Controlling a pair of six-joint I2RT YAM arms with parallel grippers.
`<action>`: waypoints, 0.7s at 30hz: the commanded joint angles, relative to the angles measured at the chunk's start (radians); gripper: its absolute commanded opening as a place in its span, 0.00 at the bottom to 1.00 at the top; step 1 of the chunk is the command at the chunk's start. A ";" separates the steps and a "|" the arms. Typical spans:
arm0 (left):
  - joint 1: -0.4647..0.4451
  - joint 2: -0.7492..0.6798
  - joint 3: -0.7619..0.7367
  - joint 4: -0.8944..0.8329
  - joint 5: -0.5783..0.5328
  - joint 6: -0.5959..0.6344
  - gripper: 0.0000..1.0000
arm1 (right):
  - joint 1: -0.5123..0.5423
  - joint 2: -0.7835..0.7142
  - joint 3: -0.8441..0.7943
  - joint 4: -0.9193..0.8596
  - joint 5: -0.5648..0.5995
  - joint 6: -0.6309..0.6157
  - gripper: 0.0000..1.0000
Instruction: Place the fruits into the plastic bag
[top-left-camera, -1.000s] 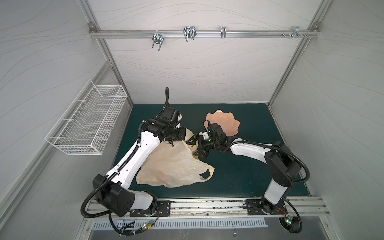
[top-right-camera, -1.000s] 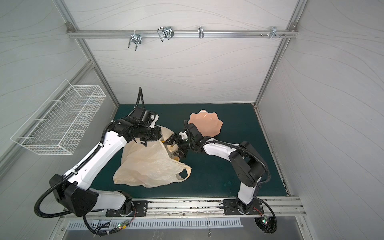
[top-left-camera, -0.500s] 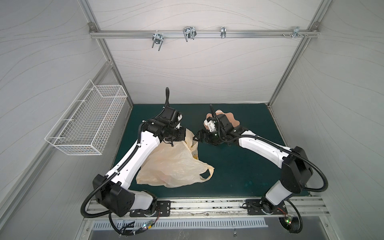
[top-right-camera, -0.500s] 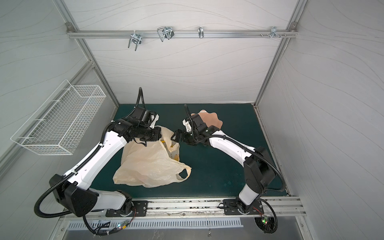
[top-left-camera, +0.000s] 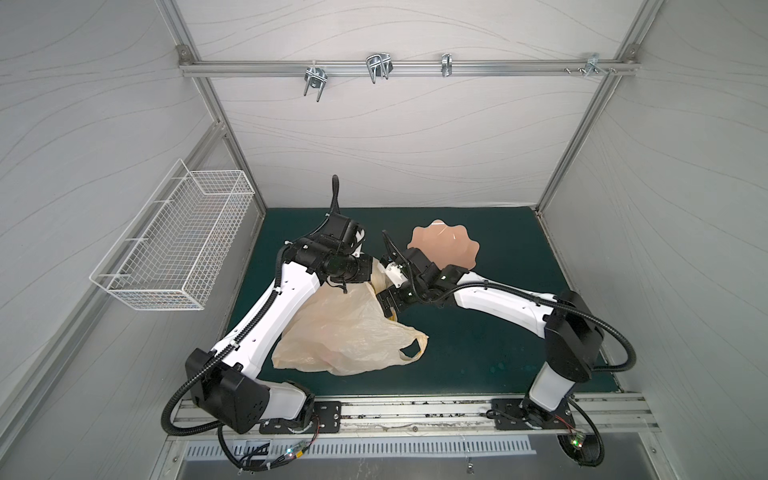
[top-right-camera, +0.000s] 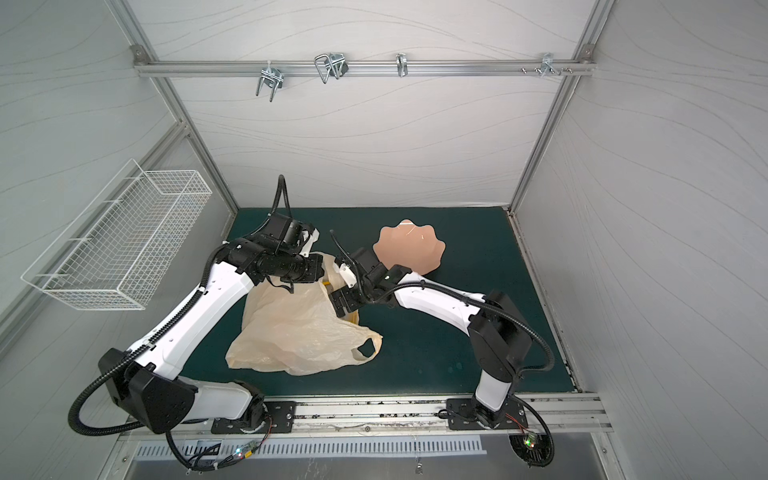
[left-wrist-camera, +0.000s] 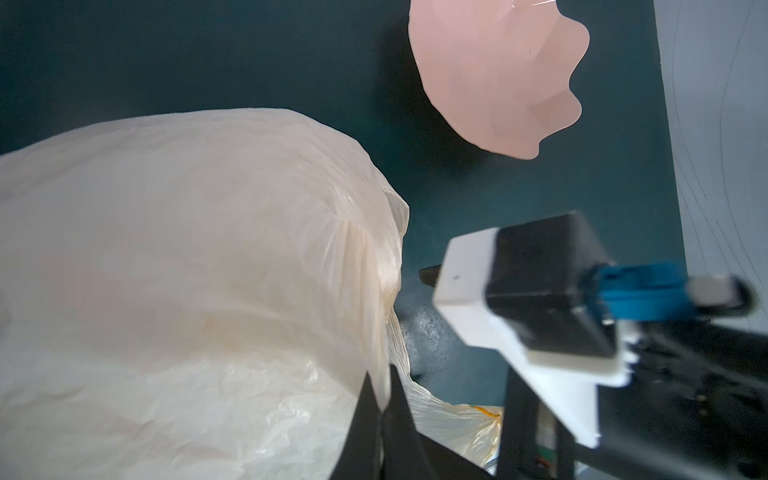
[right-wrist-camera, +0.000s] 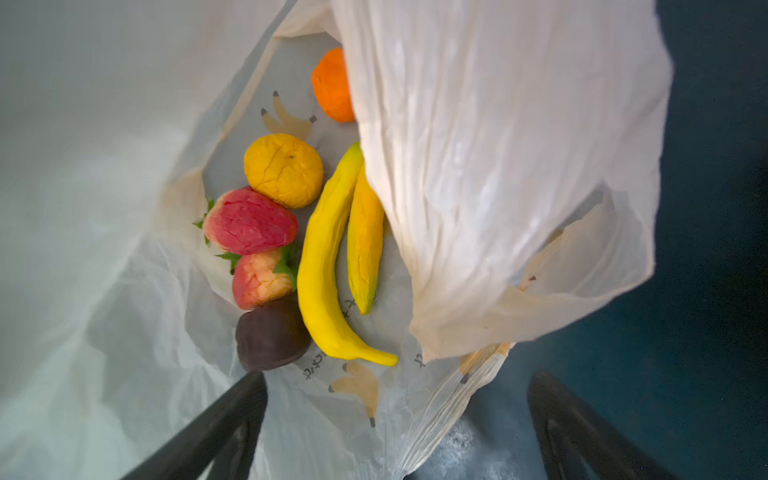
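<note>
Pinched the rim of the plastic bag (top-left-camera: 345, 332) in the left tool (left-wrist-camera: 380, 388), pressed together; held the right tool (right-wrist-camera: 397, 378) spread wide at the mouth (fruits (right-wrist-camera: 320, 270) lying inside).

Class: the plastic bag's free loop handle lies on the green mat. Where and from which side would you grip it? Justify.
On the plastic bag, pinch the loop handle by its outer strap from above, one of the fingers through the hole, one outside. The loop lies flat and open on the mat, so a top-down pinch across the thin strap looks easiest.
</note>
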 joint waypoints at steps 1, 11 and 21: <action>-0.004 -0.010 0.029 0.007 0.017 0.015 0.00 | 0.001 0.056 0.036 0.042 0.115 -0.046 0.98; -0.003 -0.027 0.003 0.013 0.018 0.003 0.00 | -0.018 0.209 0.244 -0.026 0.379 -0.113 0.84; -0.003 -0.023 -0.002 0.015 0.014 0.005 0.00 | -0.141 0.185 0.311 -0.039 0.301 -0.146 0.41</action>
